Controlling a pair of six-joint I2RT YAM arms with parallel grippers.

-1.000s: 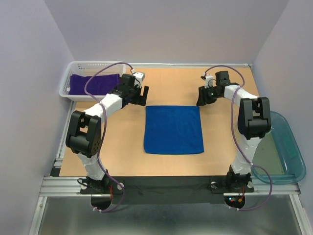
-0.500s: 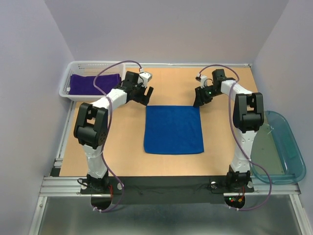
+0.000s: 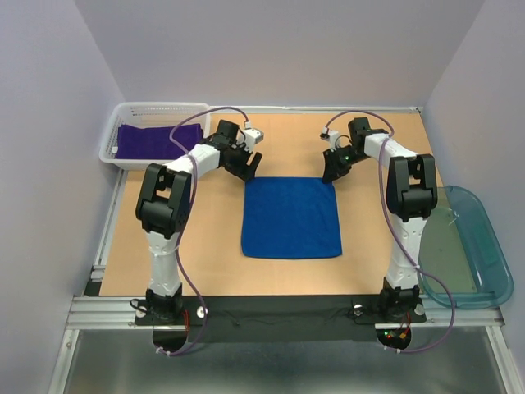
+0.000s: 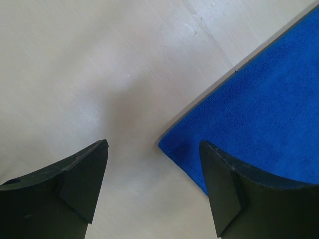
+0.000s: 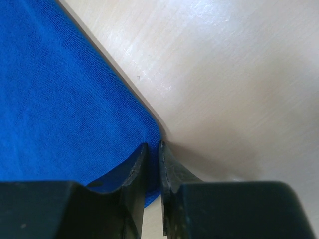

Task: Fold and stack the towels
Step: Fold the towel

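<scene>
A bright blue towel lies flat on the wooden table, a rectangle between the two arms. My left gripper stands open at its far left corner; in the left wrist view that corner lies between the spread fingers, untouched. My right gripper is down on the far right corner. In the right wrist view its jaws are pressed nearly together with the blue towel's edge pinched between them. A dark purple towel lies folded in the basket at far left.
The white slatted basket sits at the table's far left corner. A translucent teal tub hangs off the right side. Pale walls close in the table on three sides.
Both grippers have swung inward and down to the blue towel's far corners. The right jaws have closed onto the right corner; the left jaws stay wide.
</scene>
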